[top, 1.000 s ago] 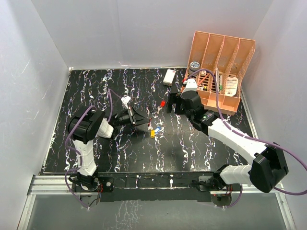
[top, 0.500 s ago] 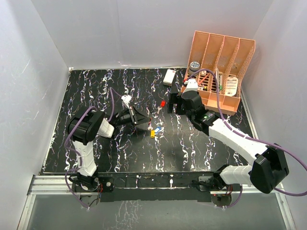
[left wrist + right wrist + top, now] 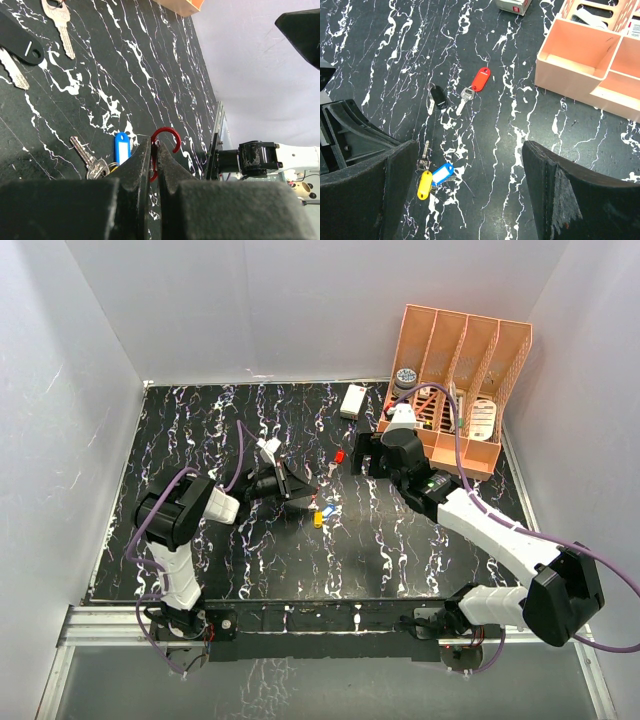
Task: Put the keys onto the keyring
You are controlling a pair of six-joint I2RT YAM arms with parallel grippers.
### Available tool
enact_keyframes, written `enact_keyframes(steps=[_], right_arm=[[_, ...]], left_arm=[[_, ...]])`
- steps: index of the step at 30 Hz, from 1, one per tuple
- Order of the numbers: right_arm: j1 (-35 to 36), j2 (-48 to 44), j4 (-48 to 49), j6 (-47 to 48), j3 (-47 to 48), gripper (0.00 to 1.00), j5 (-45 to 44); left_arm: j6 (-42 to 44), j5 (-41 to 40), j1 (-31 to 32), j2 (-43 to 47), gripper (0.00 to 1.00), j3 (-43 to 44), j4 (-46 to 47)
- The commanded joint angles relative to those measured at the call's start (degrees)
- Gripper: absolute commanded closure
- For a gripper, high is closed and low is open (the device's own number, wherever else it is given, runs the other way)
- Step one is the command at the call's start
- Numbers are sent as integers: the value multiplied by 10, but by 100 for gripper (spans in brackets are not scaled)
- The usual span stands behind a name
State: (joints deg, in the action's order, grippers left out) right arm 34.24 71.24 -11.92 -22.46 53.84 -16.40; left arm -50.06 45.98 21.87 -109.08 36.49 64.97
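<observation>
In the left wrist view my left gripper is shut on the keyring, a thin red loop whose open hooked end sticks out past the fingertips. Just beyond it lie the keys with a blue tag and a yellow tag. From above, the left gripper hovers beside the yellow tag and blue tag. My right gripper is open and empty, above the mat near the red-tagged key and black-tagged key.
An orange divided organizer stands at the back right, close behind the right gripper. A small white box lies at the back centre. White walls enclose the black marbled mat on three sides.
The left gripper has barely moved, still holding the keyring. The right gripper has shifted a little to the right.
</observation>
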Motion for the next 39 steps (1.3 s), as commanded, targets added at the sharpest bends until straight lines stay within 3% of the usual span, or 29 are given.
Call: enact_keyframes(steps=[1, 39], right_arm=[[-4, -19, 22, -1, 11, 16, -9], [-14, -22, 24, 0, 5, 15, -4]], left_arm=[[9, 5, 5, 5, 100, 14, -5], [55, 7, 25, -10, 100, 55, -156]])
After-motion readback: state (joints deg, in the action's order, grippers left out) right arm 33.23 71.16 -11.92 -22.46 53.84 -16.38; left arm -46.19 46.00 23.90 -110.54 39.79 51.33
